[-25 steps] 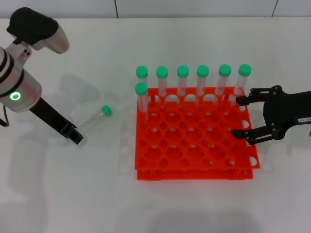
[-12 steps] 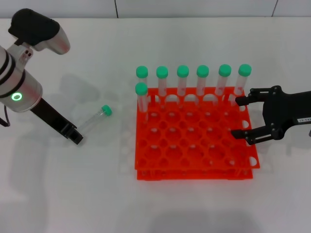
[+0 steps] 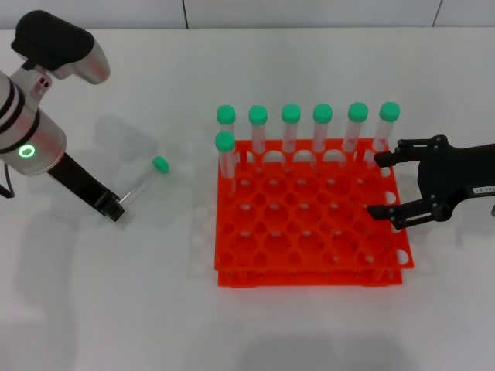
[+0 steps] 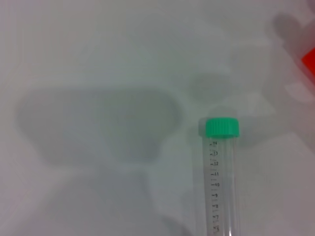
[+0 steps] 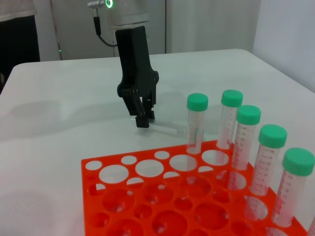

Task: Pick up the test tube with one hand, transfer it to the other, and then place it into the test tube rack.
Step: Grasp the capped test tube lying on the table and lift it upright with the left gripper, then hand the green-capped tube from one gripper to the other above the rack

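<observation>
Presently we find the left gripper [image 3: 114, 207] left of the test tube rack [image 3: 309, 267], fingers clenched on the test tube [image 3: 144, 182] base, cap end on the table and aimed rackward. Right gripper [image 3: 387, 185] waits fingers parted over the rack's right edge, well apart.

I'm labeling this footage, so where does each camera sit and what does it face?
Head: above, looking down at the rack, both hands showing: left hand, right hand.
Left wrist: on the left arm, facing the tube; no body shows.
Right wrist: on the right arm, facing across the rack toward the left hand.
Shared: that tube, the rack.
</observation>
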